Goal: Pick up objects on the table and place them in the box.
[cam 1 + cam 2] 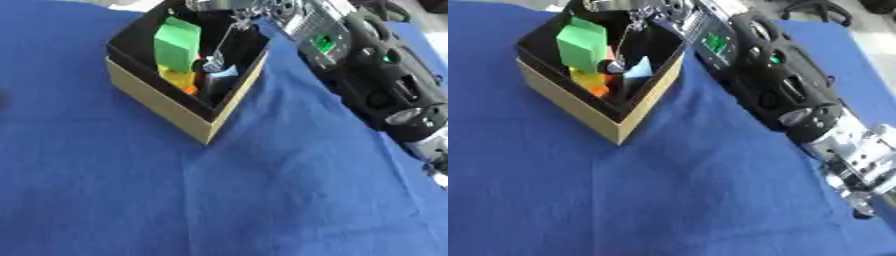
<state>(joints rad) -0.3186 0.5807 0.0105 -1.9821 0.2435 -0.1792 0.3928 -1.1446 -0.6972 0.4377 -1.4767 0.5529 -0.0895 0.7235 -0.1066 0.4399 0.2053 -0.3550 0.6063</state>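
1. Reaching in from the right side, your right arm (772, 85) stretches across the blue cloth (175, 200) to the far rim of the box (162, 107), which sits near the top of the view, turned corner-on to you.
2. Your right hand (645, 12) is over the box's far edge, with thin silver fingers pointing down into the opening. You cannot tell from either view how far the fingers are spread, or whether they have hold of anything.
3. Inside the box a green block (178, 42) stands tall against the left wall. A yellow piece (175, 76) and an orange piece (189, 90) lie below it, and a light blue piece (639, 69) lies just beside the fingers.
4. Your left hand shows in neither view.
5. No loose object shows on the cloth, so the task looks close to finished.
6. Risk: lifting the hand out at a slant could catch the far wall and drag or tip the box.
7. Risk: the fingers could knock the green block, which looks top-heavy, out over the rim.
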